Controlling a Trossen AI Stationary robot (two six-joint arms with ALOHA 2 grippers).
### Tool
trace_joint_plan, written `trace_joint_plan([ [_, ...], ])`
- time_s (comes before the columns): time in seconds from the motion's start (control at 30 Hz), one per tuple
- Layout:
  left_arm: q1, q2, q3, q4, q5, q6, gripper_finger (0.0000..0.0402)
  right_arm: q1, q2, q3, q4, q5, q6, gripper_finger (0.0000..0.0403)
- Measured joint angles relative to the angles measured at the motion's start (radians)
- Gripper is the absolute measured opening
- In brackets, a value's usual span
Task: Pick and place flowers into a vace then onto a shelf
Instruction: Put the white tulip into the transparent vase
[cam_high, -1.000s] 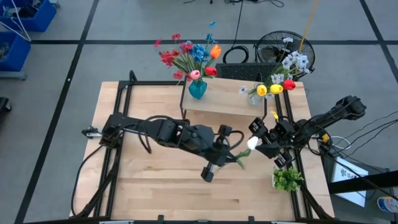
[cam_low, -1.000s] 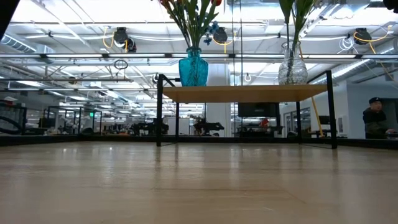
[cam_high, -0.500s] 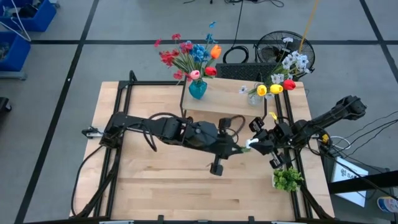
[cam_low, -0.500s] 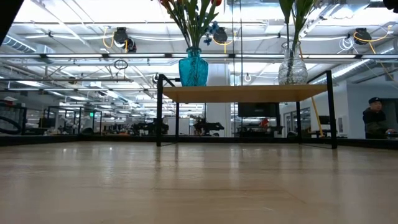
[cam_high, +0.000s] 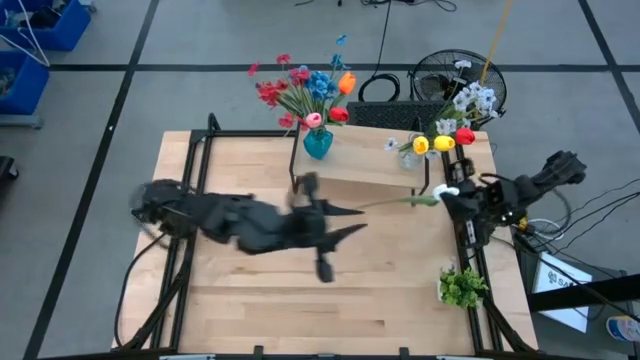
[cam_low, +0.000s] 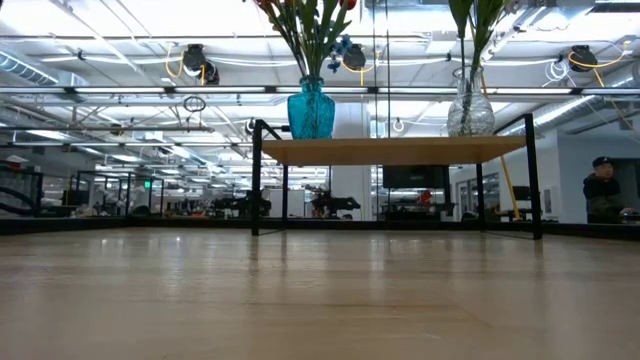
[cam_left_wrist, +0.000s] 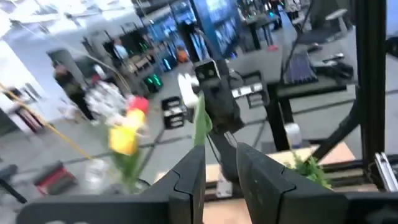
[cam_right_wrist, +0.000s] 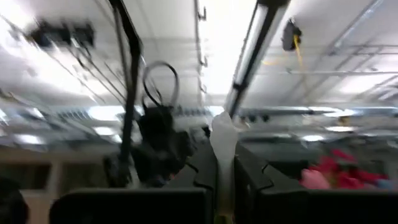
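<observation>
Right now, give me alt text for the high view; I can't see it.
The right gripper holds a white flower, stem pointing left toward the open left gripper. Behind them, the shelf carries a blue vase and a clear vase of flowers.

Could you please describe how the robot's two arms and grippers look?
Both arms are dark, nearly black, jointed tubes trailing black cable loops. The left gripper and the right gripper each carry two dark, angular, stepped fingers.

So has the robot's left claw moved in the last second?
Yes. The left gripper has let go and pulled back toward the table's left side, away from the shelf's right legs, leaving the white flower with the right gripper.
</observation>
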Motion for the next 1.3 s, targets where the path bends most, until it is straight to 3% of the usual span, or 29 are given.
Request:
trace_joint_plan([
  [0.13, -0.049, -0.071, 0.0, 0.002, -0.082, 0.057, 0.0097, 0.101, -0.034, 0.135, -0.292, 0.239, -0.139, 0.0014],
  [0.27, -0.086, -0.124, 0.0, -0.002, -0.167, 0.089, 0.0097, 0.209, 0.028, 0.311, -0.493, 0.524, -0.299, 0.0014],
  [0.47, -0.111, -0.168, 0.0, -0.022, -0.252, 0.132, 0.0097, 0.315, 0.193, 0.534, -0.494, 0.874, -0.572, 0.0013],
  [0.57, -0.105, -0.17, 0.0, -0.054, -0.276, 0.138, 0.0097, 0.34, 0.274, 0.571, -0.495, 0.973, -0.725, 0.0013],
  [0.9, -0.048, -0.168, -0.001, -0.163, -0.276, 0.128, 0.0097, 0.346, 0.388, 0.572, -0.504, 0.952, -0.931, 0.0012],
  [1.3, -0.035, -0.168, -0.001, -0.166, -0.239, 0.105, 0.0097, 0.316, 0.297, 0.498, -0.471, 0.798, -0.845, 0.0011],
])
